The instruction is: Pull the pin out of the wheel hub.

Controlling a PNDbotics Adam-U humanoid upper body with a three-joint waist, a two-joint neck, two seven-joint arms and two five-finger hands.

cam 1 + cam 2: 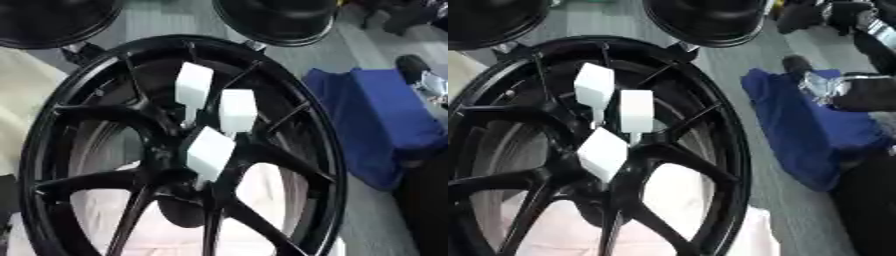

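1. I saw the black wheel (52, 150) filling the near left.
2. Three white-headed pins (210, 152) stood in its hub (179, 172).
3. A blue cloth (385, 125) lay to the right.
4. Only my right hand showed, so I couldn't tell the left one's state.

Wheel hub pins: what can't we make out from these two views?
- Pin shafts: the white blocks hide where they enter the black wheel, both views.
- Wheel's lower rim: cut off by the bottom edge, both views.
- Robot's left hand: not identifiable; the right hand at the right edge is blurred.
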